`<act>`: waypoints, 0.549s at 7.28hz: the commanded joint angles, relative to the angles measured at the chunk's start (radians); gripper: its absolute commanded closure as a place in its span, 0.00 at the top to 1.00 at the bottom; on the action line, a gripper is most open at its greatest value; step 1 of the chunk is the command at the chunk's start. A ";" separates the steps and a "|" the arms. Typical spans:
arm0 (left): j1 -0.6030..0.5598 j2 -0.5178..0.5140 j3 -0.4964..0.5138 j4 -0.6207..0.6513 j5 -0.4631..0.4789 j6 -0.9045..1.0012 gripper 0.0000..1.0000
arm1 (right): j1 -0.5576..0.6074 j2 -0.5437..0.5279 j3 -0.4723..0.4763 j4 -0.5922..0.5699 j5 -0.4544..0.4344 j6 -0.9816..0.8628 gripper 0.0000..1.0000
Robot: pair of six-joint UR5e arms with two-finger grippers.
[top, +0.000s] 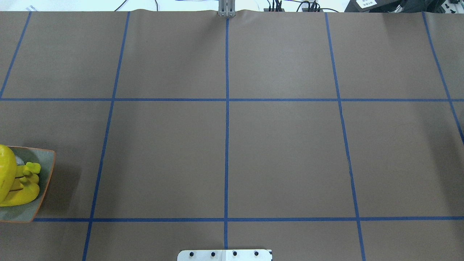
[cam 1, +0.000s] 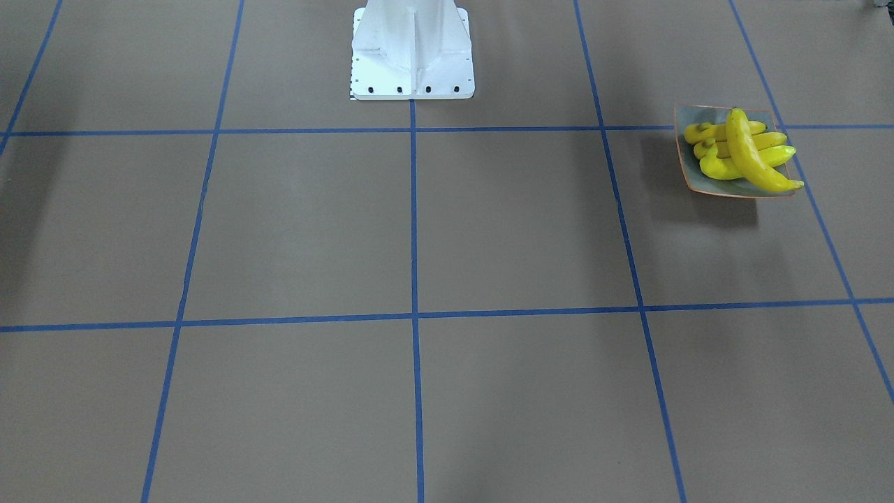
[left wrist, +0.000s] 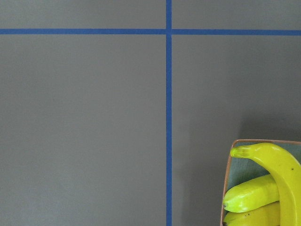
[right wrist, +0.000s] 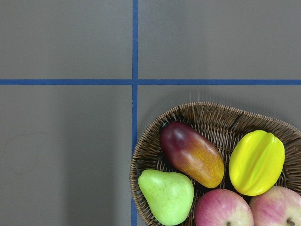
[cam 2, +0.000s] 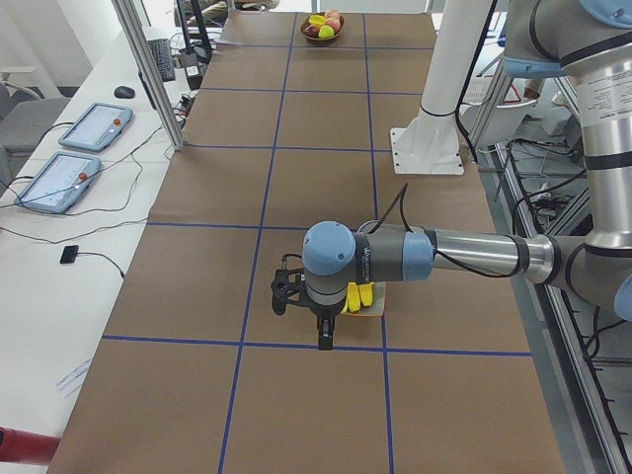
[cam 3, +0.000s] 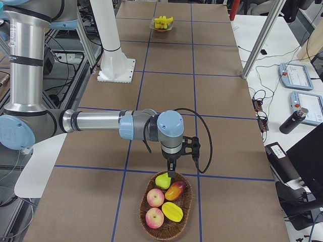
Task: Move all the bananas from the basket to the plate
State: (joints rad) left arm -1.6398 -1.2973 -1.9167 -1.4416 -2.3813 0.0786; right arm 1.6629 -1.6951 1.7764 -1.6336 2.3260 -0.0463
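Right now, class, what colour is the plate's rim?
Orange; the plate shows best in the exterior front-facing view.

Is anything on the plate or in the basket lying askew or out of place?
One banana lies crosswise over the other three bananas, its tip jutting past the rim of the plate. The basket holds no bananas, and nothing is spilled.

The 2 forearms, left arm (cam 2: 464, 255) and right arm (cam 3: 96, 122), stretch level, with the left gripper (cam 2: 324, 339) and right gripper (cam 3: 171, 170) pointing down, finger spread unclear.
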 commanded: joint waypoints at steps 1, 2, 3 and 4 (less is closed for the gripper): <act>0.000 0.030 -0.001 0.001 0.001 -0.005 1.00 | 0.000 0.000 0.000 0.001 0.001 0.000 1.00; 0.000 0.030 0.010 0.003 0.001 -0.005 1.00 | 0.000 0.000 0.000 0.003 -0.002 0.000 1.00; 0.002 0.032 0.011 0.006 0.001 -0.005 1.00 | 0.000 0.000 0.001 0.003 -0.002 0.000 1.00; 0.002 0.044 0.010 0.006 0.001 -0.005 1.00 | 0.000 0.000 0.001 0.003 -0.004 0.000 1.00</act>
State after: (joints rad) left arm -1.6390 -1.2639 -1.9074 -1.4370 -2.3807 0.0737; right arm 1.6629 -1.6951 1.7774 -1.6309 2.3240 -0.0460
